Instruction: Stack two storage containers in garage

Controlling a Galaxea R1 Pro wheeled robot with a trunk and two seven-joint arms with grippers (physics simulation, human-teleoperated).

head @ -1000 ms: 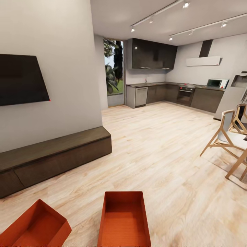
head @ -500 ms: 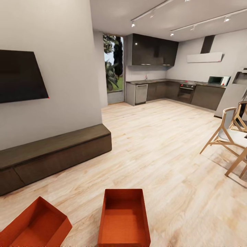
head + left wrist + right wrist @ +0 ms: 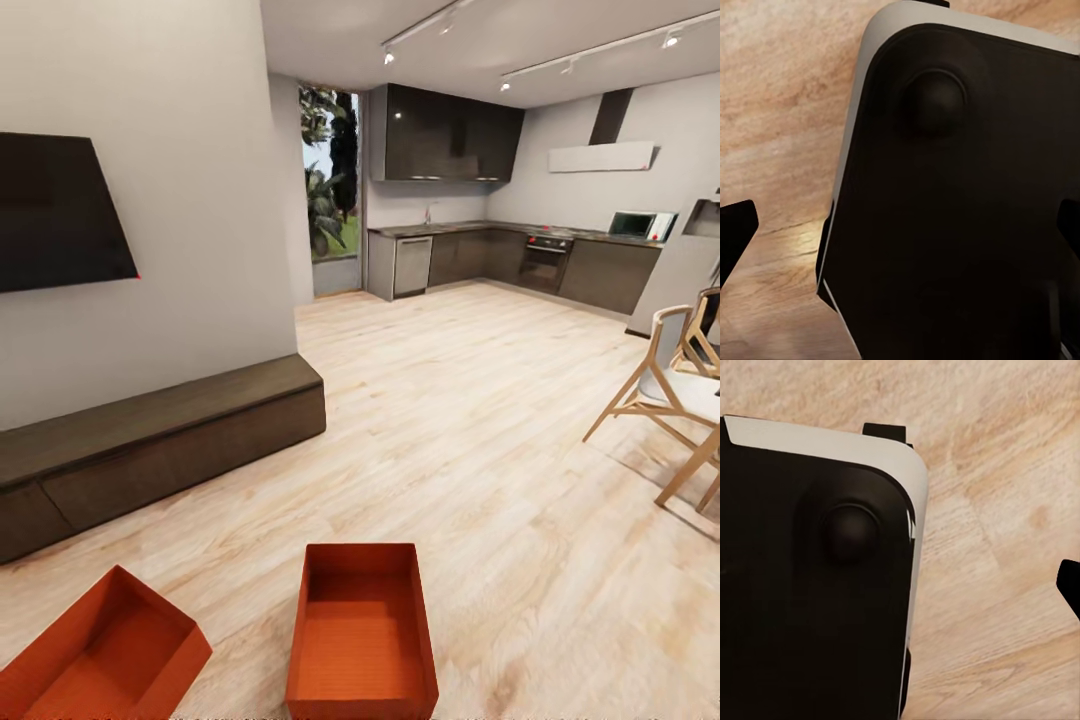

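Head view: two storage containers [image 3: 362,632] [image 3: 103,652] rest side by side on the wood floor [image 3: 480,450]; state of either hand cannot be determined.

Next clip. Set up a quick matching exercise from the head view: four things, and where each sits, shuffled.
Things:
1. TV
2. chair
3. angled bin
4. straight bin

Places:
A. floor, bottom centre
B. right edge, on the wood floor
C. on the left wall, above the dark bench
D. floor, bottom left corner

Pairs: 1-C, 2-B, 3-D, 4-A
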